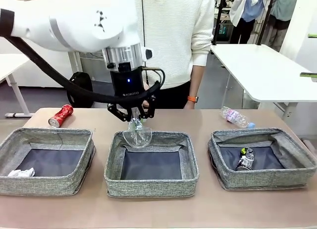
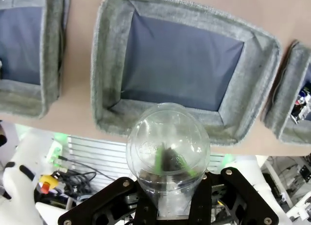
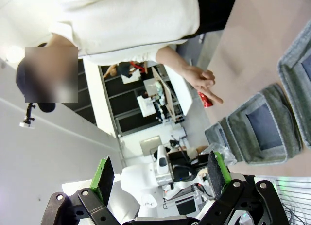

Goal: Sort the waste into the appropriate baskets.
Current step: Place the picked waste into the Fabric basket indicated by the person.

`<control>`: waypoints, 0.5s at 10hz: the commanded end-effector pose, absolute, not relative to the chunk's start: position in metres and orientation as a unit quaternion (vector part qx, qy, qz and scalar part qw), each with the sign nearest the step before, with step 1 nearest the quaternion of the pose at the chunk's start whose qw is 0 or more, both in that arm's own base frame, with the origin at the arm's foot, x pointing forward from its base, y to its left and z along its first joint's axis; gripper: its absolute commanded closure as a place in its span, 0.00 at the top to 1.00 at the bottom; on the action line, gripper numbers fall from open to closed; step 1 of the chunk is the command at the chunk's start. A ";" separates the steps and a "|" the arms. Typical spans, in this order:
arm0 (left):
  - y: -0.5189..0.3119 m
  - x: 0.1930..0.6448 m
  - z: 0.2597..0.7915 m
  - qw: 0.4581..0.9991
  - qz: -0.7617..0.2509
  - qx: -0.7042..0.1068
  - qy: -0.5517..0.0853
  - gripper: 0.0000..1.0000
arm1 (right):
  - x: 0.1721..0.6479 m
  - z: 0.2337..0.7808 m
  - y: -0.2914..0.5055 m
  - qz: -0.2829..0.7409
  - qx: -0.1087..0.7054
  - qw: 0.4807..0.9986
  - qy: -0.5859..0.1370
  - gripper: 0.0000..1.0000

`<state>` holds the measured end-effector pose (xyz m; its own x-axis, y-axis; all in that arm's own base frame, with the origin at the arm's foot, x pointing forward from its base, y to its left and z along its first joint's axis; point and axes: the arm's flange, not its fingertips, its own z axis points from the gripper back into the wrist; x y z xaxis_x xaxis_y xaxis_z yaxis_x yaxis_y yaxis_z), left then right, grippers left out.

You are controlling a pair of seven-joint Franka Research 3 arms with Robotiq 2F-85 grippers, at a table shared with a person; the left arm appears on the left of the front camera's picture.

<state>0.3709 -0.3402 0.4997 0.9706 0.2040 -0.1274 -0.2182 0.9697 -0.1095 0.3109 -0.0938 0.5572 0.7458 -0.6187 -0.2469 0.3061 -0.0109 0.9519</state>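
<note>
My left gripper [image 1: 132, 116] is shut on a clear plastic cup [image 1: 137, 133], which hangs over the far rim of the middle basket [image 1: 151, 185]. In the left wrist view the cup [image 2: 167, 137] sits between my fingers above that basket [image 2: 104, 79], whose dark bottom is bare. A crushed red can [image 1: 60, 115] lies on the table behind the left basket [image 1: 39, 184], which holds a crumpled paper ball [image 1: 21, 172]. The right basket [image 1: 262, 178] holds a dark crushed can [image 1: 245, 159]. A clear bottle [image 1: 237, 117] lies behind it. My right gripper [image 3: 160, 174] stands open, holding nothing.
A person in a white sweater [image 1: 173, 36] stands at the far side of the table, one hand [image 3: 204, 84] hanging near the far edge. A white table [image 1: 262, 70] stands behind at the right. Bare tabletop runs along the front edge before the baskets.
</note>
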 end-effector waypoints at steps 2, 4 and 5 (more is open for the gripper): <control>-0.344 0.378 0.485 0.990 0.127 -0.058 0.036 0.05 | 0.314 0.558 -0.093 -0.323 0.636 0.688 -0.133 1.00; -0.345 0.386 0.483 0.990 0.120 -0.059 0.045 0.05 | 0.314 0.558 -0.093 -0.323 0.636 0.688 -0.133 1.00; -0.345 0.388 0.482 0.990 0.116 -0.059 0.049 0.05 | 0.314 0.558 -0.093 -0.323 0.636 0.688 -0.133 1.00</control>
